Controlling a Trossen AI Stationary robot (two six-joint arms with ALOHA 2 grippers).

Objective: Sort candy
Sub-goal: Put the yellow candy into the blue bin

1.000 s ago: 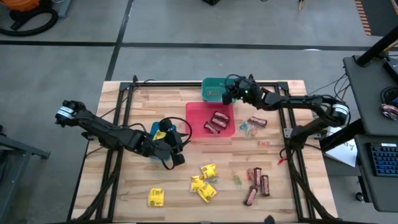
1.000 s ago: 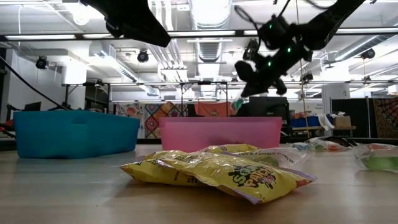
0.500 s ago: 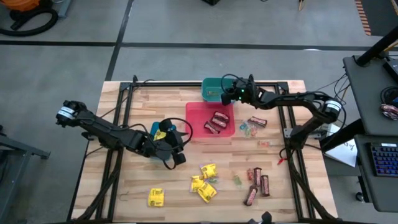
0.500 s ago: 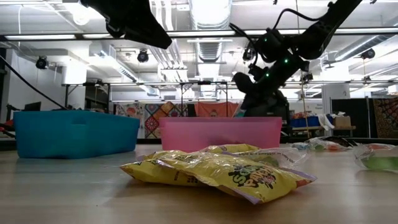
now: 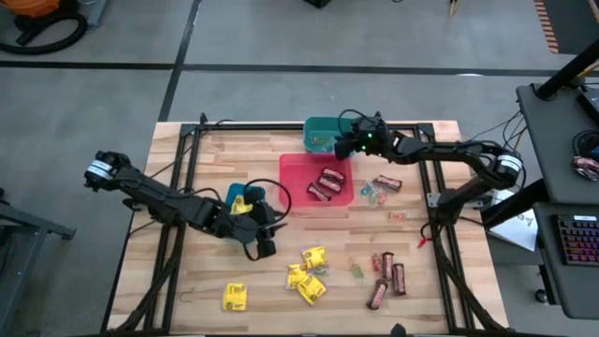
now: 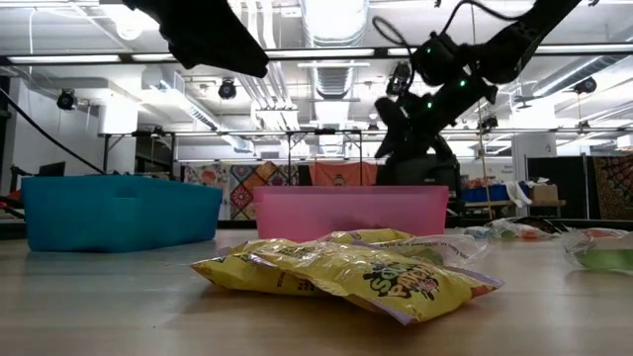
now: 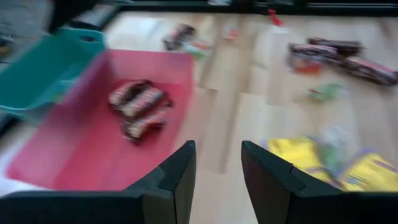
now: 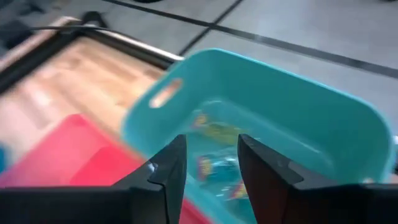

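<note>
Teal bin is sitting under your right hand from above; yellow packets and brown bars are lying across the wooden surface. Your left hand is hanging parted and empty near the red bin. Right wrist: fingers are standing parted over sweets in the bin.

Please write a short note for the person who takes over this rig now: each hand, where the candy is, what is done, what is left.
Right hand: open, empty, above the teal bin, which holds small wrapped pieces.
Left hand: open, empty, near the blue bin, facing the red bin.
Done: three brown bars in the red bin.
Left on the table: yellow packets, brown bars, a few small pieces.
</note>
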